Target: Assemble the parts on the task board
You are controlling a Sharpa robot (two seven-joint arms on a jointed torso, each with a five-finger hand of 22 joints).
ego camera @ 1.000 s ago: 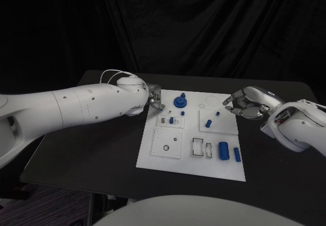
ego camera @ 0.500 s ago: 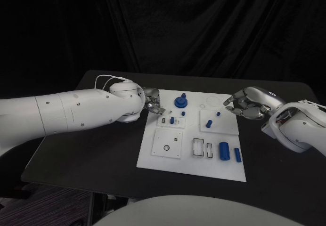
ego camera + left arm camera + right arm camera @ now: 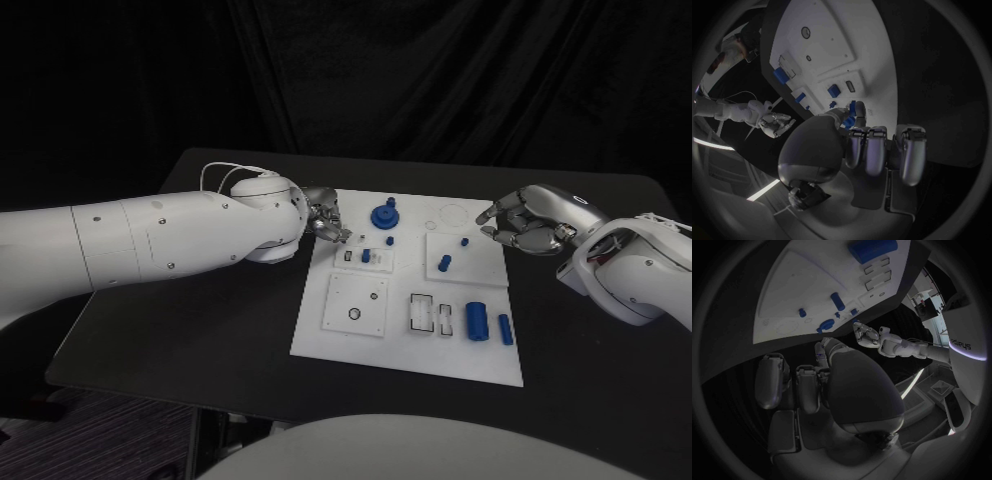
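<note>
— Where does the task board (image 3: pixel 353 340) sit?
— In the middle of the black tabletop (image 3: pixel 188 330), blue parts on it: a round knobbed piece (image 3: pixel 384 214) near the far edge, two cylinders (image 3: pixel 476 320) near the right edge.
— And the left hand (image 3: pixel 326 216)?
— At the board's far left corner, fingers curled in, a small blue part held at the fingertips.
— The right hand (image 3: pixel 522 226)?
— Just off the board's far right corner, fingers curled inward, part open, holding nothing.

Black table (image 3: pixel 188 330), black curtain (image 3: pixel 433 80) behind, dark patterned floor (image 3: pixel 101 440) below
</note>
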